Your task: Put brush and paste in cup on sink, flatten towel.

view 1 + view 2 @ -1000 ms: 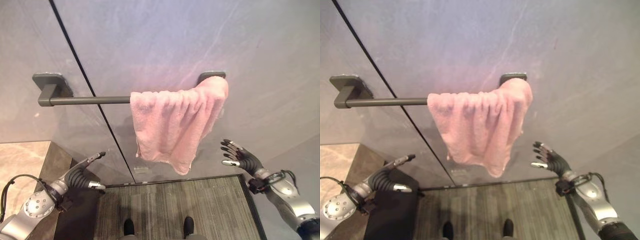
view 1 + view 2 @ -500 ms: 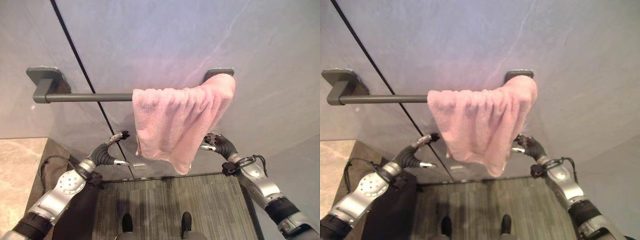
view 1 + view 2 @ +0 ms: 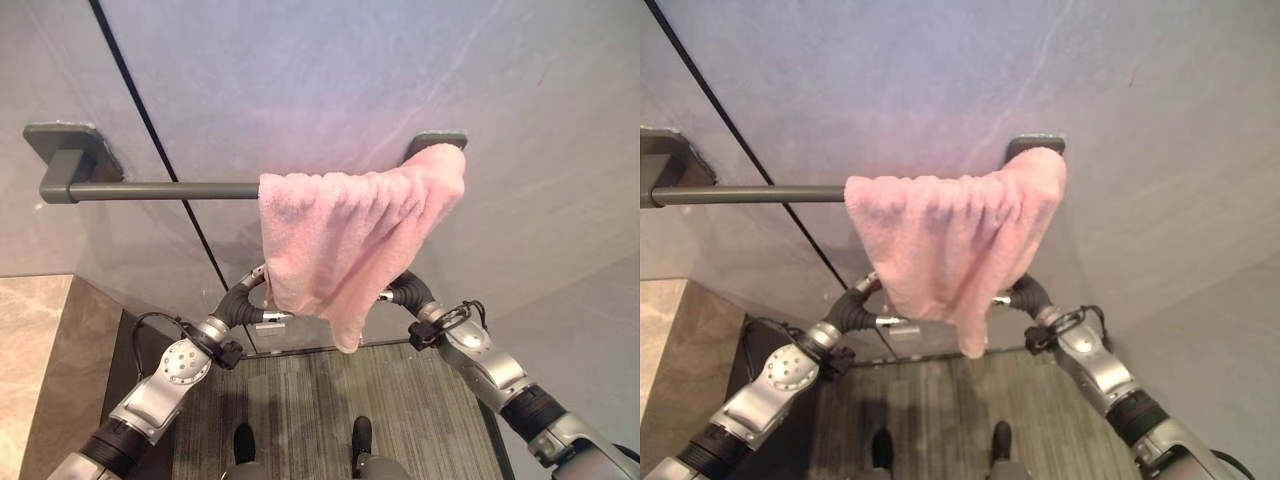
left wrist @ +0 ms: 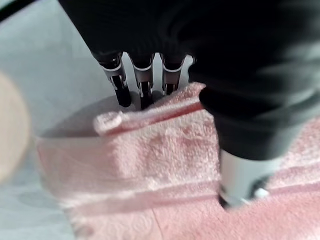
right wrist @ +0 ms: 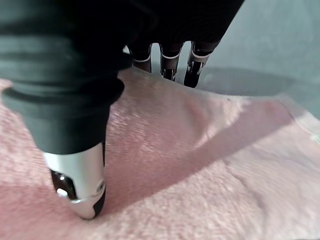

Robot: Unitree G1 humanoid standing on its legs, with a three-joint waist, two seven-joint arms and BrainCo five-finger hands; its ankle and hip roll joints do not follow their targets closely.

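Observation:
A pink towel [image 3: 350, 230] hangs bunched over the right end of a dark grey wall bar [image 3: 150, 190]. My left hand [image 3: 240, 303] is at the towel's lower left edge. In the left wrist view its fingers [image 4: 142, 85] lie behind the towel [image 4: 150, 165] and the thumb [image 4: 242, 175] presses on the front, about to pinch the cloth. My right hand [image 3: 405, 292] is at the lower right edge. Its fingers [image 5: 167, 62] reach behind the towel [image 5: 200, 165] while the thumb [image 5: 80, 190] presses the front.
The bar ends in wall brackets at the left [image 3: 60, 150] and right [image 3: 435, 140]. A dark seam [image 3: 160, 160] runs down the grey wall. A stone counter [image 3: 40, 340] is at the lower left, and a ribbed grey mat [image 3: 400, 400] lies below.
Both hands have risen from low and wide apart to the towel's lower edges and are starting to close on them. The view has shifted a little as well.

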